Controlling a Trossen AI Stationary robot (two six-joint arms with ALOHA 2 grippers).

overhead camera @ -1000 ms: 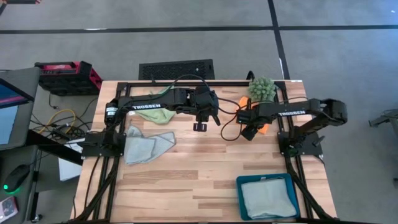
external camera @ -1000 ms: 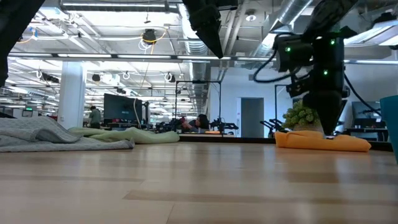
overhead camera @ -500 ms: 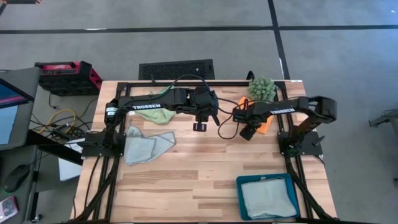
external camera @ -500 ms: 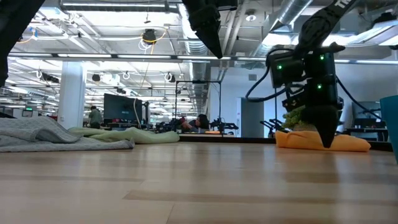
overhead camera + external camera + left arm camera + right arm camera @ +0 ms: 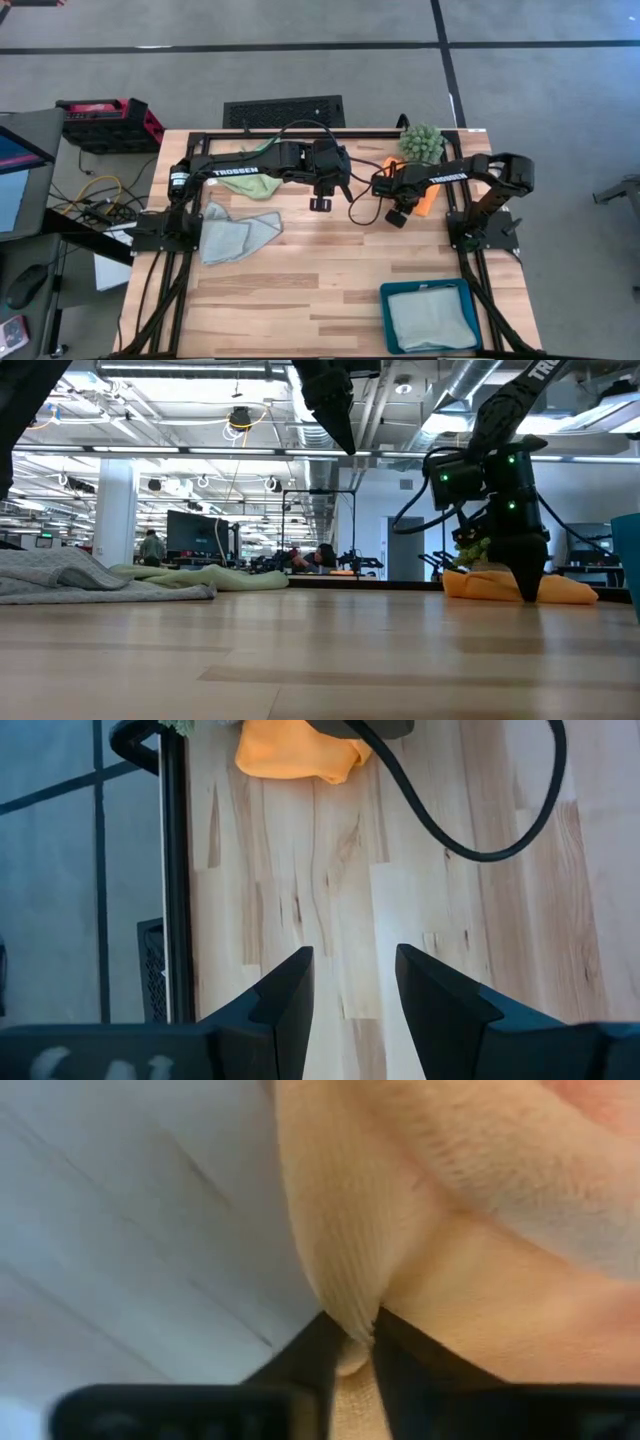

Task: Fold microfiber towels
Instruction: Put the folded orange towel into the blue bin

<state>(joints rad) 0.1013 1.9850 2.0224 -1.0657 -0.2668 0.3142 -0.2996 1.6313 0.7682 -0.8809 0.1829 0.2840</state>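
Seen from above, the right gripper (image 5: 395, 214) is lowered at the orange towel (image 5: 421, 200) beside the spiky plant (image 5: 422, 143). The left gripper (image 5: 321, 203) is held over the bare surface (image 5: 300, 270). A pale towel (image 5: 430, 318) is laid in the teal tray (image 5: 386, 312).

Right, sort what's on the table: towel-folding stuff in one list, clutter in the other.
For the job:
- orange towel, pinched by the right gripper
- light green towel, under the left arm
- blue-grey towel, crumpled at the left edge
- mint towel, lying in the tray
- left gripper, open above bare wood

Lying about:
- spiky plant
- teal tray
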